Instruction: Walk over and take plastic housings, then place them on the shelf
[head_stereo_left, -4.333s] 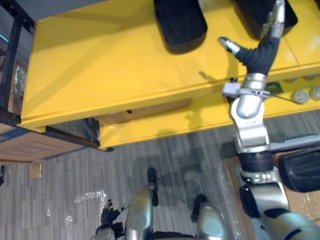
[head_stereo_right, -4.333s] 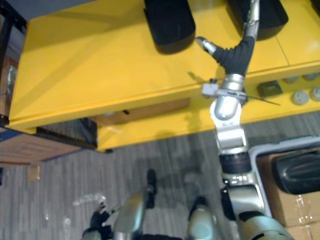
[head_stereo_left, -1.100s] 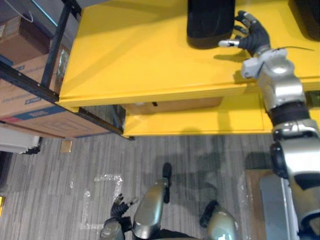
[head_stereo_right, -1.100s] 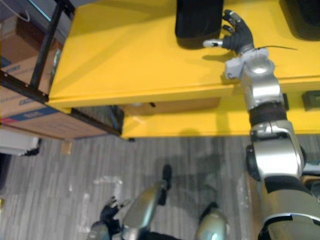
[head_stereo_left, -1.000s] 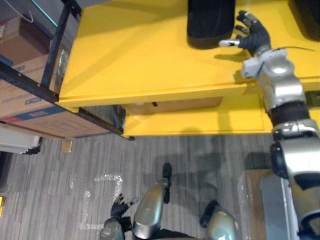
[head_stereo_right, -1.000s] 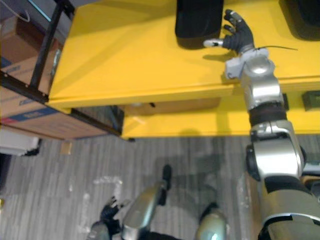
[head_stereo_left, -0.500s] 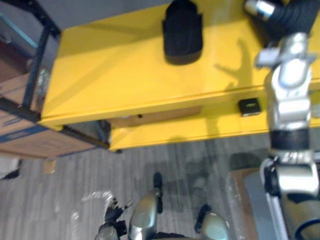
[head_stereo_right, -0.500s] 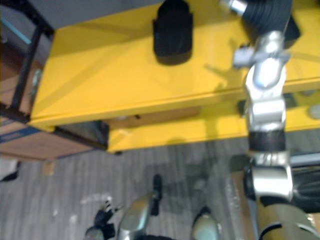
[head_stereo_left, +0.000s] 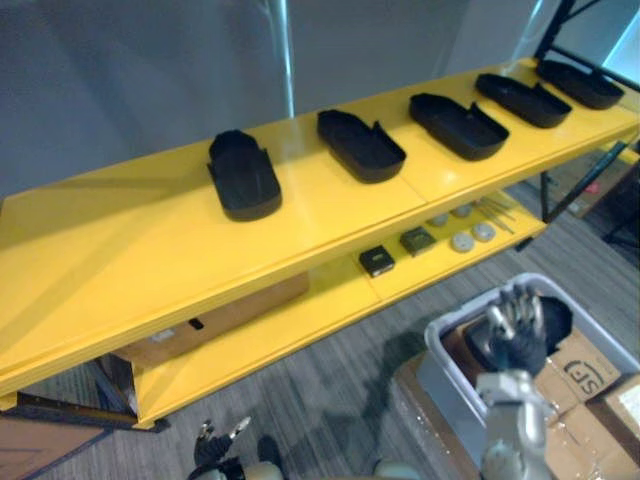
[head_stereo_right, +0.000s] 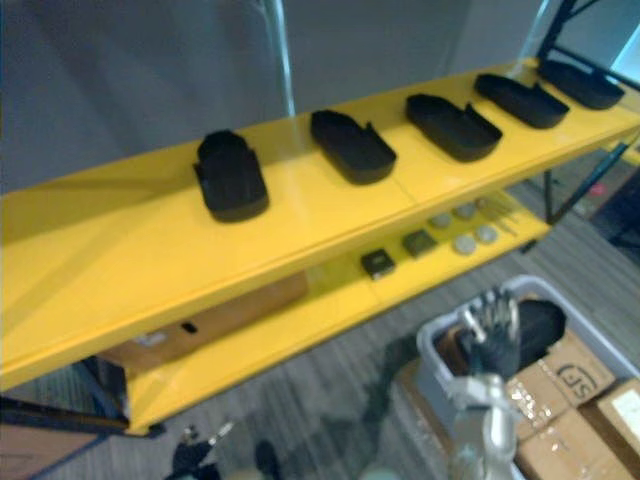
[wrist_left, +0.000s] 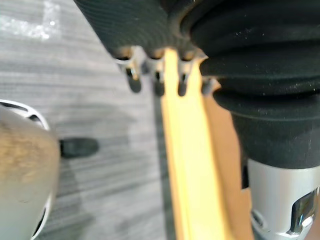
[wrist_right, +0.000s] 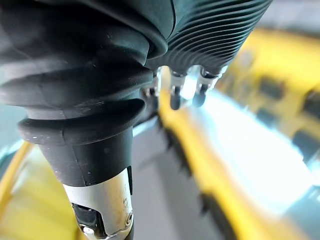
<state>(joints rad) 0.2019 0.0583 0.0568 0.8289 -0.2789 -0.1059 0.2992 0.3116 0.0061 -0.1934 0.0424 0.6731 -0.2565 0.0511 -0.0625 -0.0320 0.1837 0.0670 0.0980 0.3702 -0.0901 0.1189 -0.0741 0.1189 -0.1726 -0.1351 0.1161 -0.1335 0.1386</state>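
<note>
1. The right hand (head_stereo_left: 513, 345) is being held up with its silver fingers straight and slightly spread, and nothing is being gripped by it.
2. A grey plastic bin (head_stereo_left: 437, 372) is being overhung by that hand. A dark rounded shape (head_stereo_left: 556, 318) is being shown inside the bin just past the fingertips; it is a plastic housing.
3. Brown cardboard boxes (head_stereo_left: 585, 367) are being shown close beside the hand, inside the bin.
4. Well beyond the hand, a row of five black tub-shaped plastic housings (head_stereo_left: 458, 127) is being carried on the top tier of a long yellow shelf (head_stereo_left: 120, 250), each apart from its neighbours.
5. On the lower tier, nearer the hand, small dark square parts (head_stereo_left: 377, 261) and grey round discs (head_stereo_left: 462, 241) are being stored.
6. The left hand (head_stereo_left: 212, 448) is being held low above the grey carpeted floor (head_stereo_left: 330, 400), with its fingers relaxed and apart and nothing grasped.
</note>
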